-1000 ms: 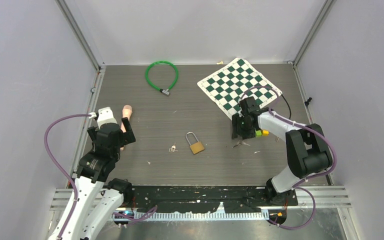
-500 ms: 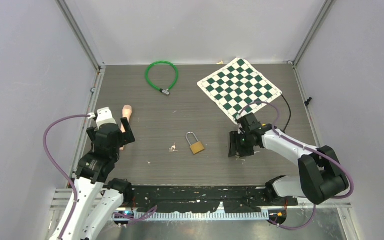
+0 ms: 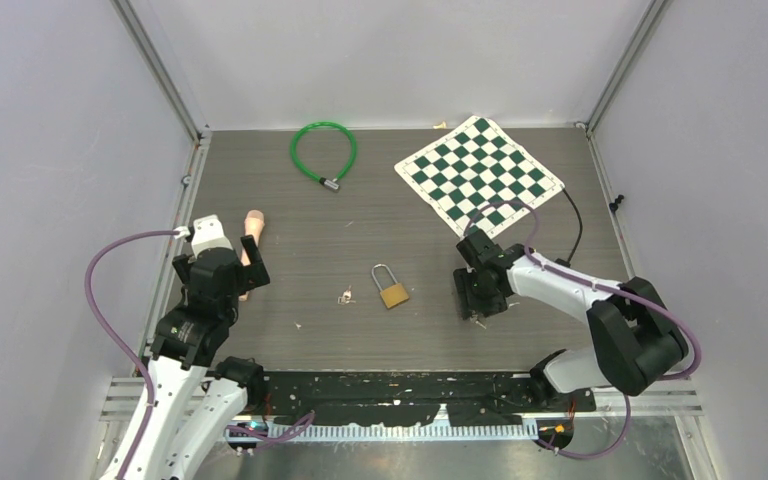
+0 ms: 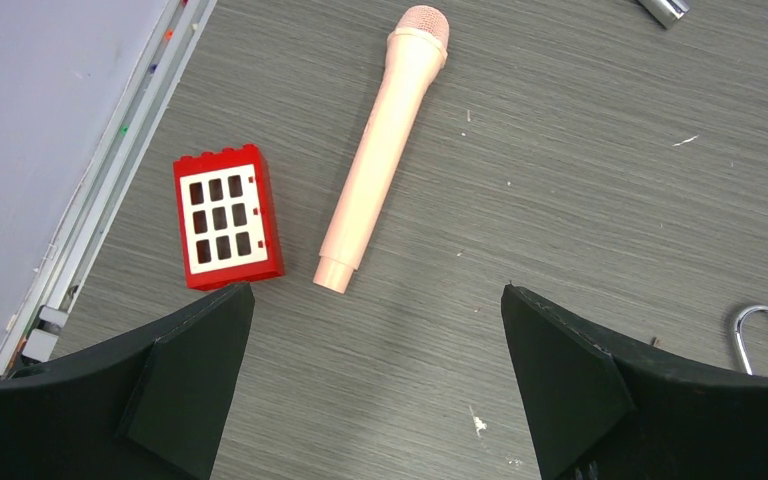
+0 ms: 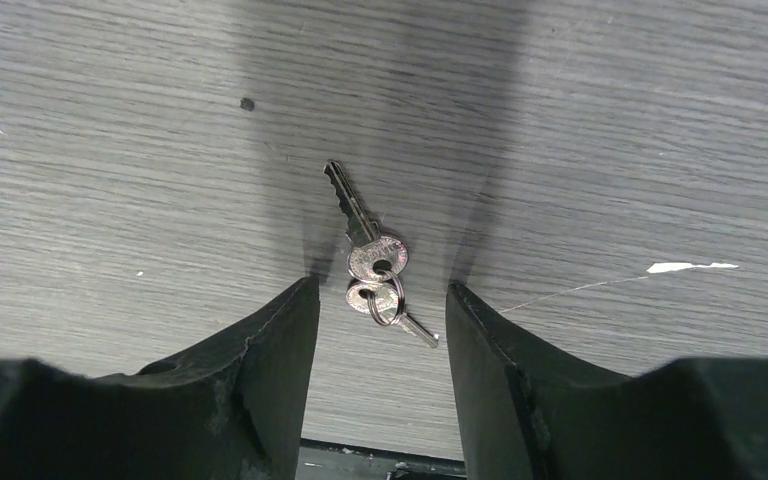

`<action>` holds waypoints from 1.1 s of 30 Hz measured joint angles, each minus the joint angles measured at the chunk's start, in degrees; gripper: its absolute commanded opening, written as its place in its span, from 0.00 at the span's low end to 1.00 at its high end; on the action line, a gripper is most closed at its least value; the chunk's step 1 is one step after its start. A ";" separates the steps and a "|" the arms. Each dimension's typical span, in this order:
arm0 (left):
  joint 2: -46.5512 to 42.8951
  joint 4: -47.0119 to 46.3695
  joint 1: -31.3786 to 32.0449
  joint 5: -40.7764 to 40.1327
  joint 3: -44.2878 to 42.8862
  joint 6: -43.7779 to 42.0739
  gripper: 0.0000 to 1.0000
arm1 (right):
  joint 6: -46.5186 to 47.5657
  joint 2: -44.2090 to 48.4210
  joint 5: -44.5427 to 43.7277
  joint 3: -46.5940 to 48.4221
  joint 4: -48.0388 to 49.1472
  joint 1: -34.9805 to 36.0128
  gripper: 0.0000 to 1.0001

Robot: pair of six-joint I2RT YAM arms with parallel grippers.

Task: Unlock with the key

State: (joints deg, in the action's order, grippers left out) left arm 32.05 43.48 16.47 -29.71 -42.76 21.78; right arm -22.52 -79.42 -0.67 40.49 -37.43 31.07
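Note:
A brass padlock (image 3: 392,290) with a silver shackle lies on the table's middle; its shackle shows at the right edge of the left wrist view (image 4: 766,330). Two small silver keys (image 5: 373,262) on a ring lie flat on the table. My right gripper (image 5: 380,288) is open and low over the table, its fingers on either side of the keys without touching them. In the top view it (image 3: 472,300) is to the right of the padlock. My left gripper (image 4: 377,292) is open and empty above bare table, at the far left (image 3: 248,268).
A pink toy microphone (image 4: 382,140) and a red window brick (image 4: 226,220) lie just ahead of the left gripper. A green cable lock (image 3: 324,150) and a checkered mat (image 3: 478,168) lie at the back. A small metal item (image 3: 345,295) lies left of the padlock.
My right gripper has moved from the mat's near edge toward the front and slightly left, and now stands over the keys. The left arm has not moved.

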 measured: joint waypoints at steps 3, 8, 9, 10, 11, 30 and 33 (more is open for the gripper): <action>0.00 0.00 0.00 0.00 0.00 -0.02 1.00 | 0.37 -0.87 -1.11 0.55 -0.04 0.79 0.48; 0.00 0.02 0.00 0.00 0.00 0.00 0.99 | 1.44 -2.08 -1.81 1.40 -0.04 1.07 0.33; 0.00 0.02 0.00 0.00 0.00 0.00 0.99 | 1.60 -2.12 -1.86 1.42 0.11 1.07 0.31; 0.00 0.00 0.00 0.00 0.00 0.00 0.99 | 1.66 -2.14 -1.88 1.42 0.26 1.07 0.29; 0.00 0.02 0.00 0.00 0.00 0.00 0.99 | 1.81 -2.23 -1.88 1.44 0.35 1.07 0.27; -0.48 -0.74 -0.04 4.66 0.83 -1.18 0.99 | 2.95 2.97 4.98 0.24 9.55 1.11 0.11; -0.96 -1.38 -0.04 7.63 0.85 -0.98 0.99 | 3.13 6.10 7.54 -1.95 12.22 1.14 0.05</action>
State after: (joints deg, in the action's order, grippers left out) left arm 31.09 42.11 16.43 -22.09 -41.91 20.80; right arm -19.40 -73.32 6.87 38.54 -25.21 32.21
